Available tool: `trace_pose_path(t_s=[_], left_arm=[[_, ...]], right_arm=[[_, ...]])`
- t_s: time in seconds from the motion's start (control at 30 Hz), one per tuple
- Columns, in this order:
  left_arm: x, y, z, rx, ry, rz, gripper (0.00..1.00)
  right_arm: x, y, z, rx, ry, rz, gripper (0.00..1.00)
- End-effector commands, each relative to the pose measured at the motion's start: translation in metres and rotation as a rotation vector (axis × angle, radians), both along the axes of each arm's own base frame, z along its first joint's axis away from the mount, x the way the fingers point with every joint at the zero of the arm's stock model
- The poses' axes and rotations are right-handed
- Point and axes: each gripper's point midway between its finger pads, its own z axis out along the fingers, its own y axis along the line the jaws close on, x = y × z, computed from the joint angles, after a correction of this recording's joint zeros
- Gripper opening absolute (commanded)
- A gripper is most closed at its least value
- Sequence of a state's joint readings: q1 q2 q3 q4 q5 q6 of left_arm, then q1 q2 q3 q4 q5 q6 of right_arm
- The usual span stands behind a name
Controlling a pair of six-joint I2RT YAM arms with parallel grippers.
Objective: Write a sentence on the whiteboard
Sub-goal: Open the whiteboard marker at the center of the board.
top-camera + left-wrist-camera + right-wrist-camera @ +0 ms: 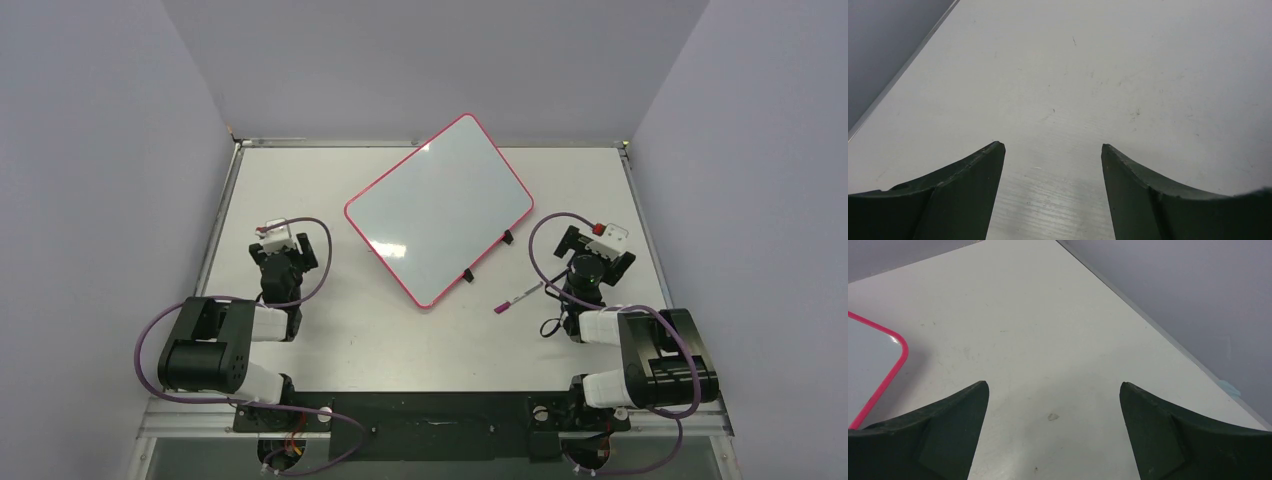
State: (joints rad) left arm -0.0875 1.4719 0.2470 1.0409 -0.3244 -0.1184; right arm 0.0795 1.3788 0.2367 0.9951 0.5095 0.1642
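Table (380,340): marker (518,298) btwn whiteboard (437,208) & right arm (650,365).

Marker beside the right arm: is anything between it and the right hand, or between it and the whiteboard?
Nothing visible. The marker lies on bare table left of the right arm, whose right hand is open and empty. Only table separates it from the blank whiteboard, whose facing edge carries two black clips.
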Motion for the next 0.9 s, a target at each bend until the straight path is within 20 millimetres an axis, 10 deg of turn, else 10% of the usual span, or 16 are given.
trace_pose_path(t_s=[0.0,0.53,0.87], left_arm=[[0.007,-0.001,0.019,-0.002,-0.073,-0.01,0.68],[0.007,-0.001,0.019,-0.002,-0.073,-0.011,0.69],[0.007,-0.001,0.019,-0.003,-0.074,-0.01,0.69]], right_arm=[[0.004,-0.003,0.02,-0.001,-0.082,-0.014,1.0],[0.005,0.037,0.075,-0.097,0.04,-0.04,1.0],[0.009,0.085,0.101,0.321,0.087,0.285,1.0]])
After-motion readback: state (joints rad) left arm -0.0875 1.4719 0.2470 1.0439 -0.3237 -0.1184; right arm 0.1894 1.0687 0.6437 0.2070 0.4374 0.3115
